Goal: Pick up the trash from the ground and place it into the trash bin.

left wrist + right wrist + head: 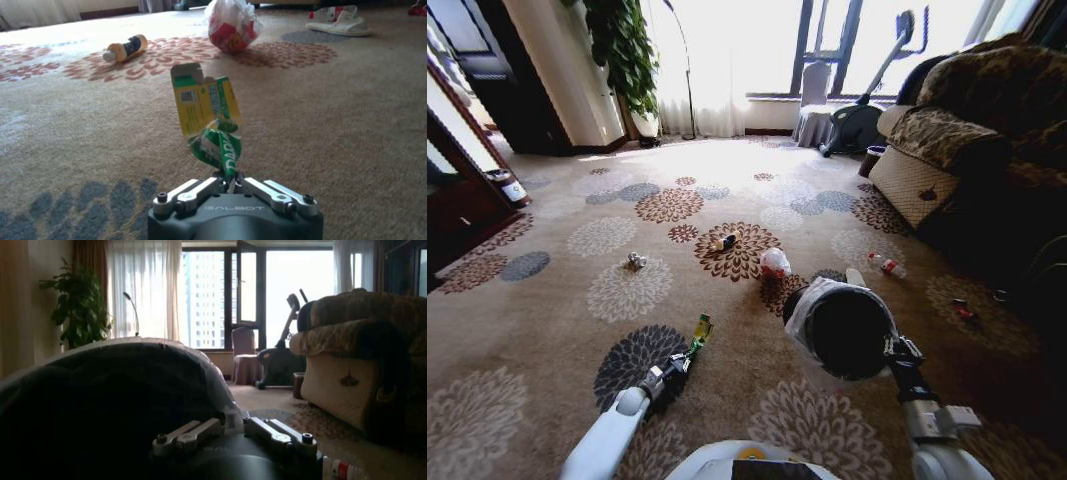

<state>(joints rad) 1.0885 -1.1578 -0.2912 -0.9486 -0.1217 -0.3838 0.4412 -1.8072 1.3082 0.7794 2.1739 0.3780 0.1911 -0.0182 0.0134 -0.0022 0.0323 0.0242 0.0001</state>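
My left gripper (689,352) is shut on a crumpled green wrapper (701,329), held a little above the carpet; the left wrist view shows the green wrapper (210,125) sticking out past the closed gripper (231,183). To its right, my right gripper (893,347) is shut on the rim of the trash bin (847,330), a black bin with a pale liner, tilted with its mouth toward me. The right wrist view has the gripper (233,428) clamped on that trash bin (113,405). On the carpet beyond lie a foil ball (636,261), a yellow-black packet (725,242), a pink-white bag (774,263), a white cup (855,277) and a bottle (887,265).
A patterned sofa (967,140) fills the right side, with small red bits (964,310) on the carpet before it. An exercise bike (867,100) and a draped chair (814,105) stand by the window, a plant (622,50) at the back left, dark furniture (457,200) at the left edge.
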